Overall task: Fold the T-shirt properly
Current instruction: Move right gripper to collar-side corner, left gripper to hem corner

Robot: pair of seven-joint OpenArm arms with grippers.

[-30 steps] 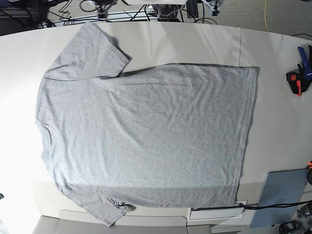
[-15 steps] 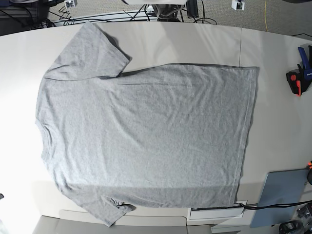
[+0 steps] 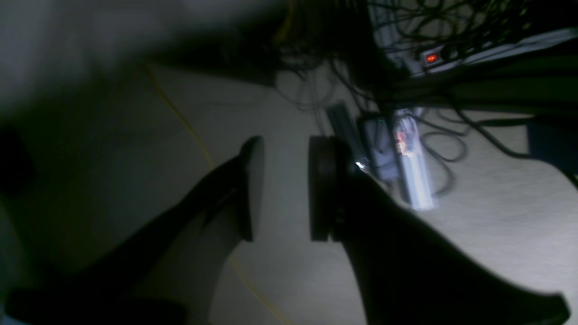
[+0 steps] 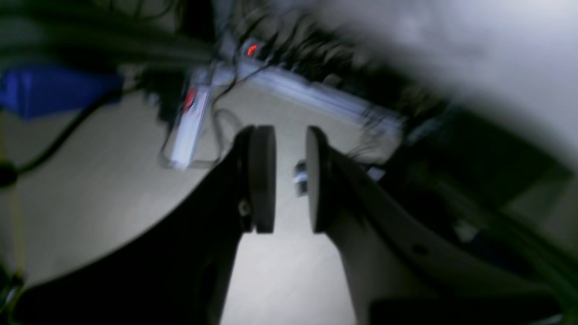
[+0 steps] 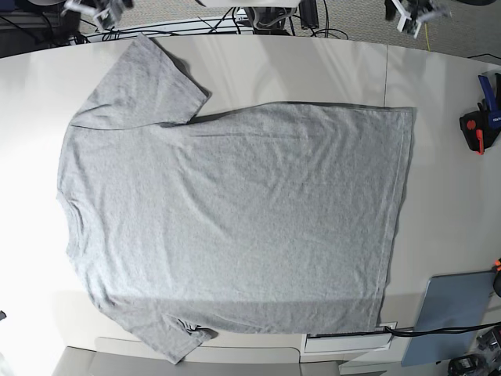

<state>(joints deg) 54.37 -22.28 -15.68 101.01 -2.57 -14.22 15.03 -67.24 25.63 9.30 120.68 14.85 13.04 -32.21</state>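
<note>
The heather-grey T-shirt [image 5: 235, 211] lies spread flat on the white table [image 5: 450, 196], plain side up, with its collar side at the left and its hem at the right. One sleeve points to the far left corner, the other hangs at the near edge. My right gripper [image 5: 98, 9] hovers blurred beyond the table's far left edge, just past the sleeve. My left gripper [image 5: 415, 12] hovers past the far right edge. In the wrist views both the left gripper [image 3: 282, 189] and the right gripper [image 4: 290, 180] stand open over the floor, nothing between the pads.
A black and red clamp [image 5: 477, 129] and a blue clamp [image 5: 489, 90] lie at the table's right edge. A grey flat board [image 5: 454, 313] sits at the near right corner. Cables and a power strip [image 3: 431, 58] lie on the floor behind the table.
Both grippers have slid outward along the far edge, the one on the left going left, the one on the right going right. The T-shirt has not moved.
</note>
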